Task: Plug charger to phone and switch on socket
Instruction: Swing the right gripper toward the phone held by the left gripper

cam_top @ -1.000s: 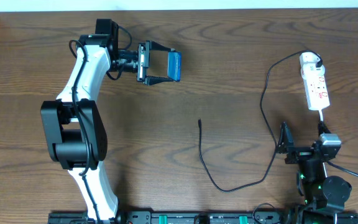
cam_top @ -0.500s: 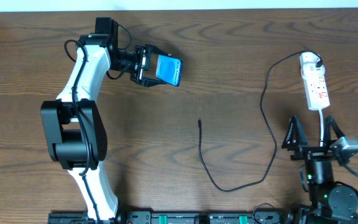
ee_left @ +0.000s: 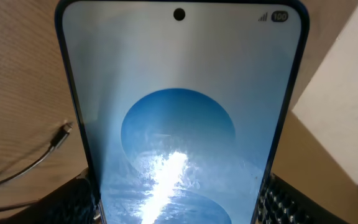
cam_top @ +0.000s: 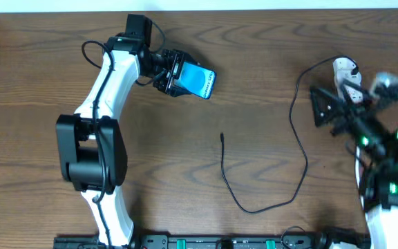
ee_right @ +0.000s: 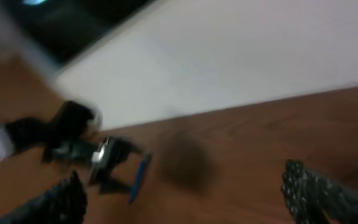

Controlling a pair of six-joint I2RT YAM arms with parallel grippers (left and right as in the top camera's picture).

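Right fingers (cam_top: 321,105) now beside socket (cam_top: 344,68)

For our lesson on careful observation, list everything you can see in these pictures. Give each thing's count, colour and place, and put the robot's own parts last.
phone: one, bright blue screen, far side of the table, in the left gripper
charger: one, thin black cable, looped across mid-table, plug tip lying free, other end running towards the socket
socket: one, white, far right of the table, partly hidden
table: one, brown wood, under everything
left gripper: one, black, far side left of centre, shut on the phone
right gripper: one, black, at the right by the socket, open and empty
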